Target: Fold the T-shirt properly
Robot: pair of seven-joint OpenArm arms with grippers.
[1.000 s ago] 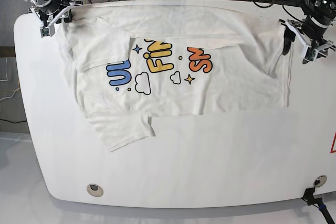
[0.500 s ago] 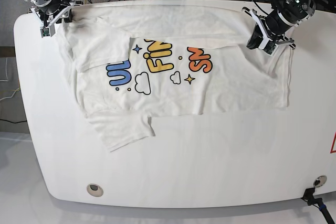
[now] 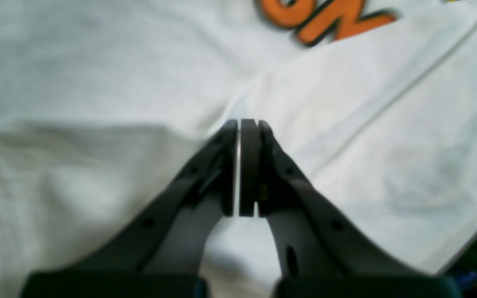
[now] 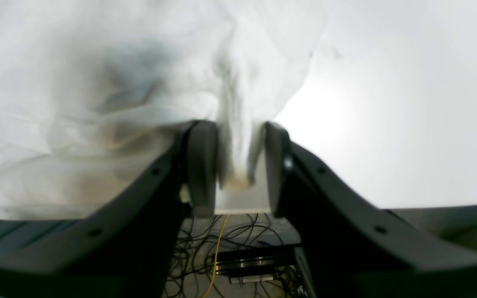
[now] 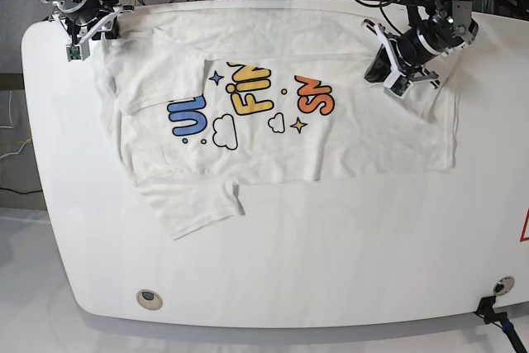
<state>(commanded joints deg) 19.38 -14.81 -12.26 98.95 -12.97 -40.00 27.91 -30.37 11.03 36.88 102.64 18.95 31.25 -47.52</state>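
Observation:
The white T-shirt [image 5: 273, 150] lies print-up but partly folded on the table, with one sleeve sticking out at the lower left. My left gripper [image 5: 382, 72] is shut and hovers over the shirt just right of the orange letters [image 3: 317, 18]. In the left wrist view its pads [image 3: 249, 165] nearly touch, and no cloth shows between them [image 3: 238, 124]. My right gripper [image 5: 89, 35] is at the shirt's far left corner, by the table's back edge. There it is closed around a bunched ridge of T-shirt cloth [image 4: 236, 165].
The white tabletop [image 5: 331, 245] has a rounded front edge. A small round fitting [image 5: 149, 298] sits near the front left and a black clamp [image 5: 496, 307] at the front right. Cables [image 4: 222, 252] hang behind the back edge.
My left gripper has moved left from the shirt's right edge, over the cloth towards the orange letters. The right gripper has hardly moved at its corner.

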